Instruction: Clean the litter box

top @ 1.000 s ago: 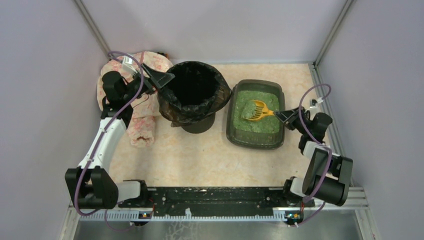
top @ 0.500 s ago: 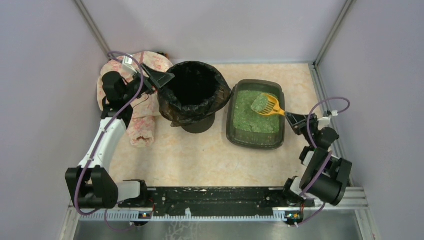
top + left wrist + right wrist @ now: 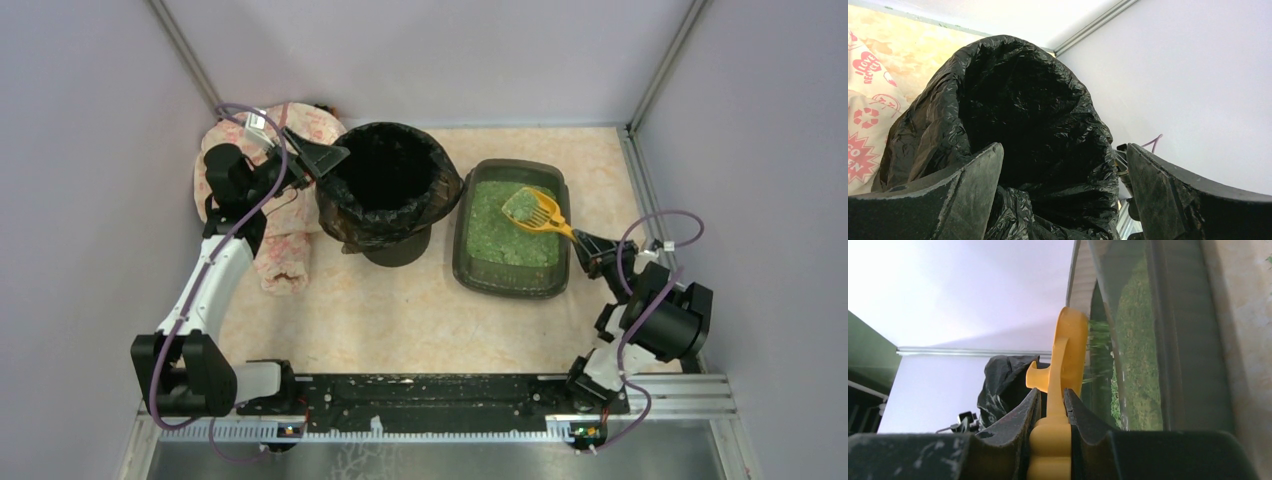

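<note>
On the right half of the beige marbled table (image 3: 400, 310), the litter box (image 3: 461, 240), a shallow dark grey-green plastic tray with rounded corners, is sitting just beside the round bin lined with a black plastic bag (image 3: 345, 218), its bed of green granules (image 3: 505, 245) showing from above. The right gripper (image 3: 585, 243) is reaching in at the middle of the tray's right side, fingers clamped tight on the handle of a yellow slotted plastic scoop (image 3: 535, 210). The scoop's head is hanging over the far right part of the litter and carrying a small heap of the granules. In the right wrist view the scoop (image 3: 1064, 355) is showing edge-on, its handle pinched in the right gripper (image 3: 1050, 402), with the tray wall (image 3: 1178, 340) running alongside and the black bag (image 3: 1003, 380) beyond. The left gripper (image 3: 325, 158) is hovering at the bin's far left rim, fingers (image 3: 968, 185) spread apart; contact with the bag (image 3: 1013, 100) cannot be told. A pink-and-white printed cloth (image 3: 285, 255) is lying bunched to the left of the bin.
</note>
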You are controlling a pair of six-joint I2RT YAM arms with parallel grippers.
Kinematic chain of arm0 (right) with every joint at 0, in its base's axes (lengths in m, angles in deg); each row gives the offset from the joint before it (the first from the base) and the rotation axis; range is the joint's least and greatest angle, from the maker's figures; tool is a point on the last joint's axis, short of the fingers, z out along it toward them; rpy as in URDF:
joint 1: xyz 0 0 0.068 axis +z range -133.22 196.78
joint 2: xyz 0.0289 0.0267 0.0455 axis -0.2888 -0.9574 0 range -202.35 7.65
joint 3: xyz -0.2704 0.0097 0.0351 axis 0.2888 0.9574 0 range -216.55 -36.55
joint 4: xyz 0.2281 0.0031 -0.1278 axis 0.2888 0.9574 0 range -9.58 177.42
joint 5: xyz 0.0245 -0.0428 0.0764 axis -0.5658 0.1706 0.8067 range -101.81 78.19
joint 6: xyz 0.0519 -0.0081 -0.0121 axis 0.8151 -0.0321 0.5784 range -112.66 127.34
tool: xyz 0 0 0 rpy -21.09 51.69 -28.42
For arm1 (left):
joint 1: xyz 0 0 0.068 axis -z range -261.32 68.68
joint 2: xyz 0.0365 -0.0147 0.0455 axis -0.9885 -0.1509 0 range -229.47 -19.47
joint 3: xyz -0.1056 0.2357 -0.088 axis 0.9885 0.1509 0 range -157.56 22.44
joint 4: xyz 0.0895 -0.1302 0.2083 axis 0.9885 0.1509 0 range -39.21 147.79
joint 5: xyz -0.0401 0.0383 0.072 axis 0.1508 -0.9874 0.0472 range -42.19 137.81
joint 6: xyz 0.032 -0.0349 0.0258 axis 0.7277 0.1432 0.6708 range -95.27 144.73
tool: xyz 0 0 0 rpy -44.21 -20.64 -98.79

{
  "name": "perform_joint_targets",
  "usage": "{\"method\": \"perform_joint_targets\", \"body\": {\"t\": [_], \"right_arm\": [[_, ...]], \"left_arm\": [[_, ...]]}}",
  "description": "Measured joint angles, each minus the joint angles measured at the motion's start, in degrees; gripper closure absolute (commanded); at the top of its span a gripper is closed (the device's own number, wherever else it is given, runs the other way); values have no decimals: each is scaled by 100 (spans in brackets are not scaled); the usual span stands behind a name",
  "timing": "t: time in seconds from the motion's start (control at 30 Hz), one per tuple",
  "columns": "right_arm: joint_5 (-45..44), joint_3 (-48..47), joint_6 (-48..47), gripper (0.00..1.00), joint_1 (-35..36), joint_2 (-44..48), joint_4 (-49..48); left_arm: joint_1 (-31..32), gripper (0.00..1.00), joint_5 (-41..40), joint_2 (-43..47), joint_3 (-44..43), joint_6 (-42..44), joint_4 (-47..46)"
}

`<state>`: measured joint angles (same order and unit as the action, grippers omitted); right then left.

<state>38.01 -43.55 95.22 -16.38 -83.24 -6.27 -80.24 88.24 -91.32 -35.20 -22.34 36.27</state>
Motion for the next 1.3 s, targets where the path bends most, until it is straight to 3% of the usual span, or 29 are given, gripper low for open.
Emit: {"method": "perform_joint_targets", "body": {"t": [0.8, 0.97, 1.1, 1.3], "right_arm": [[190, -170, -17, 100, 81, 13, -155], [273, -168, -127, 100, 413, 85, -131], [144, -151, -376, 100, 184, 413, 140], [125, -125, -868, 100, 376, 1027, 894]], "left_arm": [[-2, 1, 120, -59, 39, -142, -210], [-9, 1, 125, -59, 48, -164, -229], [-11, 1, 136, -59, 48, -177, -229], [-11, 1, 151, -59, 48, -192, -232]]}}
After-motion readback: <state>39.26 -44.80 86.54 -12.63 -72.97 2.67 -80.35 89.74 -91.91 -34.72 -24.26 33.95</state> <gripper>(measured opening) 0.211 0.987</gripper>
